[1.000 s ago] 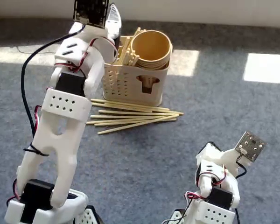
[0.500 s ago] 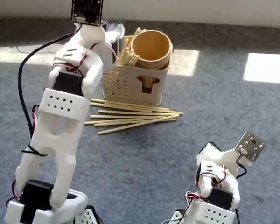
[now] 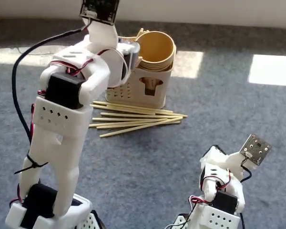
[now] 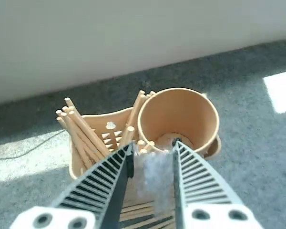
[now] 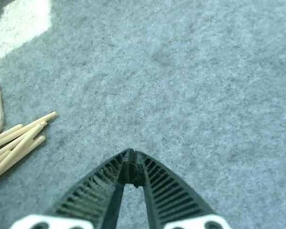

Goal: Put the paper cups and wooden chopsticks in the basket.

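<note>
Nearest, the right gripper (image 5: 131,155) hangs low over the grey carpet (image 3: 181,162), its jaws pressed together on nothing. Beyond it a bundle of loose wooden chopsticks (image 3: 138,120) lies flat on the carpet, just in front of the cream slotted basket (image 3: 150,93). Inside the basket stand stacked paper cups (image 3: 155,47) and, beside them, upright chopsticks (image 4: 81,133). The left gripper (image 4: 152,148) hovers over the basket, jaws spread and empty.

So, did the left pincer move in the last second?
Yes. In the high view the left pincer moved down the picture and a little rightward, from the back left of the basket to over its left part, nearer the paper cups.
</note>
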Controlling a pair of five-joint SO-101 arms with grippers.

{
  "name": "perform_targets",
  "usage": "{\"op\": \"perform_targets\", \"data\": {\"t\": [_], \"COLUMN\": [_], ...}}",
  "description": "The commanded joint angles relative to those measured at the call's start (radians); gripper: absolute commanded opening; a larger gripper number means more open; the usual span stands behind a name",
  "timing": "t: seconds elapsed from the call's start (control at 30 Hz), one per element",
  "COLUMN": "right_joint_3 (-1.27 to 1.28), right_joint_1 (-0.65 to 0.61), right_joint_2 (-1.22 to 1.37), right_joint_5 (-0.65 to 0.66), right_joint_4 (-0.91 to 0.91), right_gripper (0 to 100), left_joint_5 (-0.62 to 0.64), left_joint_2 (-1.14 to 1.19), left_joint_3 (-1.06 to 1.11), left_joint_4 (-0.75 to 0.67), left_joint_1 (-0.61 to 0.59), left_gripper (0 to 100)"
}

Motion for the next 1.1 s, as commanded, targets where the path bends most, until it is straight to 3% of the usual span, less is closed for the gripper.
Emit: {"op": "perform_targets", "data": {"t": [0.0, 0.17, 0.53, 0.83, 1.07], "right_joint_3": [0.104, 0.104, 0.104, 0.104, 0.104], "right_joint_1": [0.008, 0.008, 0.008, 0.008, 0.008], "right_joint_2": [-0.01, -0.01, -0.01, -0.01, -0.01], "right_joint_5": [0.0, 0.0, 0.0, 0.0, 0.0], "right_joint_4": [-0.033, -0.033, -0.033, -0.033, -0.033], "right_gripper": [0.6, 0.6, 0.6, 0.6, 0.6], "left_joint_5": [-0.084, -0.186, -0.382, -0.497, -0.519], "left_joint_2": [-0.038, -0.025, -0.027, -0.022, 0.208], "left_joint_3": [-0.047, -0.018, 0.309, 0.572, 0.538], "left_joint_4": [0.064, 0.132, 0.121, -0.068, -0.138], "left_joint_1": [0.101, 0.168, 0.248, 0.245, 0.232], "left_gripper": [14, 14, 14, 14, 14]}}
